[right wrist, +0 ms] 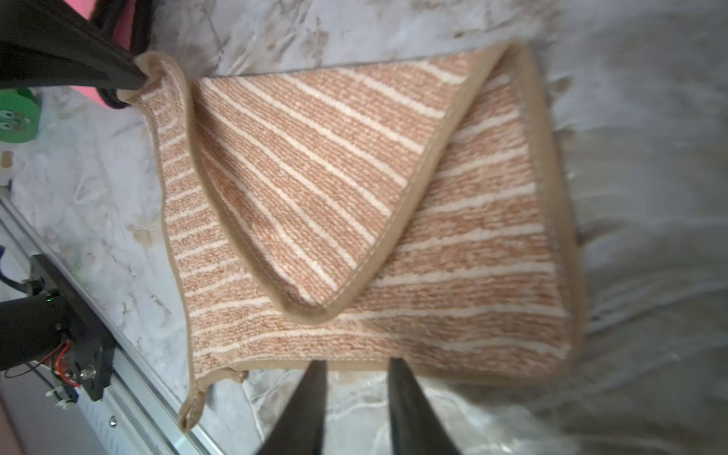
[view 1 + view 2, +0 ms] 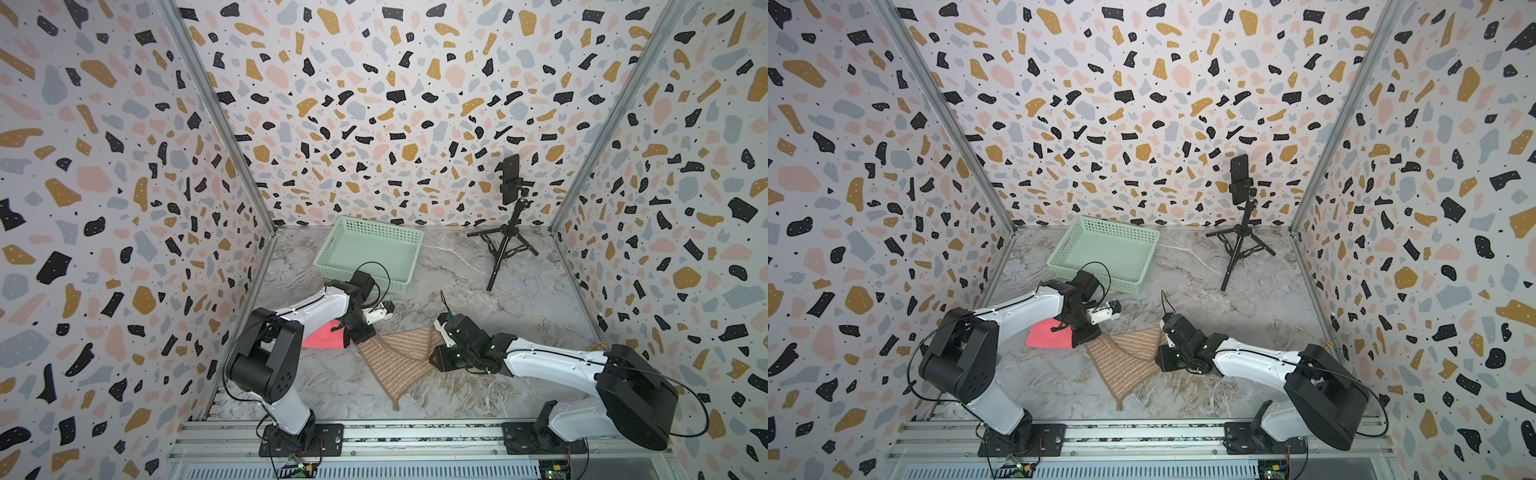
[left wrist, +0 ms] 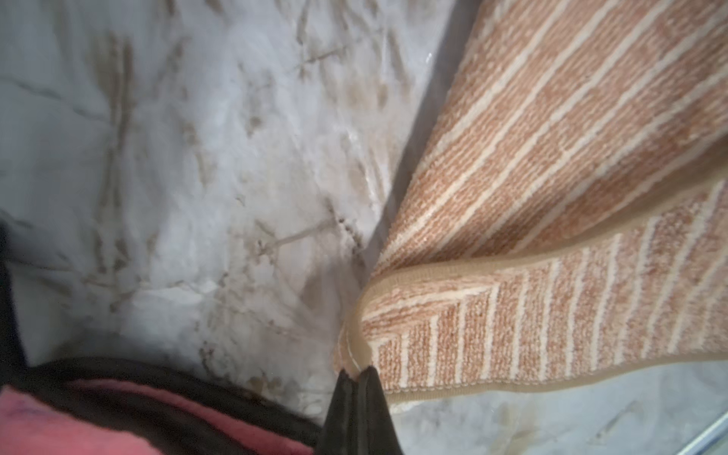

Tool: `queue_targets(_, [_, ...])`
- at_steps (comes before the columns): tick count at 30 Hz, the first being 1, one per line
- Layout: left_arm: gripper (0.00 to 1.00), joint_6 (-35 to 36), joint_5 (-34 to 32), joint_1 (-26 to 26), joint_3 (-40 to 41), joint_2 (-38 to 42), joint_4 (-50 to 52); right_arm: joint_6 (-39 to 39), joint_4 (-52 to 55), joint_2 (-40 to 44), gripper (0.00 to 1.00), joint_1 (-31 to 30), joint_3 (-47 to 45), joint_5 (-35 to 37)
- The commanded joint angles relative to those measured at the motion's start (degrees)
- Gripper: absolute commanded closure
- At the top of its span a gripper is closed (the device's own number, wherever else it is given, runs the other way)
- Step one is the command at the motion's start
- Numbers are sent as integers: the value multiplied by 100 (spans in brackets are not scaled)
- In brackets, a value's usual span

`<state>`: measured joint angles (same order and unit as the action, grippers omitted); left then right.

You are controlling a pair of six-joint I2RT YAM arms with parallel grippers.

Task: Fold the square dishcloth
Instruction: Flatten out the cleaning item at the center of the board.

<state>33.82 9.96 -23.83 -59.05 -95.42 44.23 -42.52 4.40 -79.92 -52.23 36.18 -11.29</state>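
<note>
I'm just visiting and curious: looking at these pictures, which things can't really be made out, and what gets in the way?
Pink cloth: in both top views the left arm covers part of it, so its full shape is unknown.
Dishcloth: in both top views the right arm hides its edge there.
Green round thing: in the right wrist view, cut off by the picture's edge and blurred.
Phone on the tripod: too small in the top views to read.

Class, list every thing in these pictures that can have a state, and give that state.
dishcloth, partly folded, one corner turned over
left pincer, shut on a dishcloth corner
right pincer, open at the dishcloth's edge
basket, upright, looks empty
phone, upright on its tripod
pink cloth, lying flat
</note>
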Motion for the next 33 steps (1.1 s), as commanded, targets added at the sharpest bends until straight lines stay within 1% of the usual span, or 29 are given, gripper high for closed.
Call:
queue_targets(1, [100, 94, 717, 15, 69, -93, 757, -41, -623, 23, 88, -221, 46, -110])
queue_targets(3, [100, 110, 1130, 15, 142, -63, 1031, -125, -817, 20, 96, -324, 25, -170])
queue_targets(4, [100, 156, 1448, 19, 180, -50, 1233, -193, -925, -6, 98, -376, 14, -220])
queue_targets(5, [100, 242, 1787, 20, 209, -26, 1474, -246, -1016, -64, 100, -447, 24, -247])
queue_targets(6, [100, 519, 2154, 15, 176, 2, 1746, -281, -1076, -126, 100, -538, 59, -245])
queue_targets(7, [100, 621, 2353, 11, 162, 71, 1871, -317, -1105, -213, 100, -617, 105, -232])
queue_targets(10, [100, 462, 2393, 168, 108, 246, 1819, -419, -1247, -534, 100, -795, 229, -239])
queue_targets(14, [100, 448, 2460, 406, -62, 105, 1970, -472, -1318, -894, 100, -844, 238, -87])
queue_targets(18, [100, 350, 2092, 720, 108, -74, 1615, -414, -1199, -1148, 100, -850, 167, 126])
queue_targets(20, [100, 198, 1606, 840, 286, 2, 1278, -340, -1010, -1174, 100, -842, 106, 292])
queue_targets(23, [100, 47, 283, 902, 714, 392, 426, -315, -790, -1094, 100, -831, -62, 562])
queue_targets(24, [97, 83, -183, 913, 862, 580, 219, -319, -752, -1043, 100, -833, -133, 614])
queue_targets(26, [94, 212, -851, 916, 1099, 988, -60, -311, -633, -905, 100, -831, -227, 707])
queue_targets(28, [84, 361, -1377, 911, 1262, 1411, -198, -293, -569, -746, 100, -832, -308, 724])
queue_targets(29, [72, 444, -1219, 912, 1212, 1718, 27, -258, -547, -658, 100, -833, -340, 701])
queue_targets(30, [54, 497, -895, 899, 1100, 1917, 280, -240, -507, -608, 100, -833, -336, 694])
queue_targets(31, [35, 560, -395, 861, 961, 2090, 716, -226, -473, -576, 100, -833, -332, 682])
queue_targets(32, [27, 606, 13, 779, 809, 2228, 1126, -219, -453, -555, 100, -829, -325, 658])
queue_targets(33, [25, 607, 520, 655, 653, 2297, 1438, -218, -442, -545, 100, -832, -316, 654])
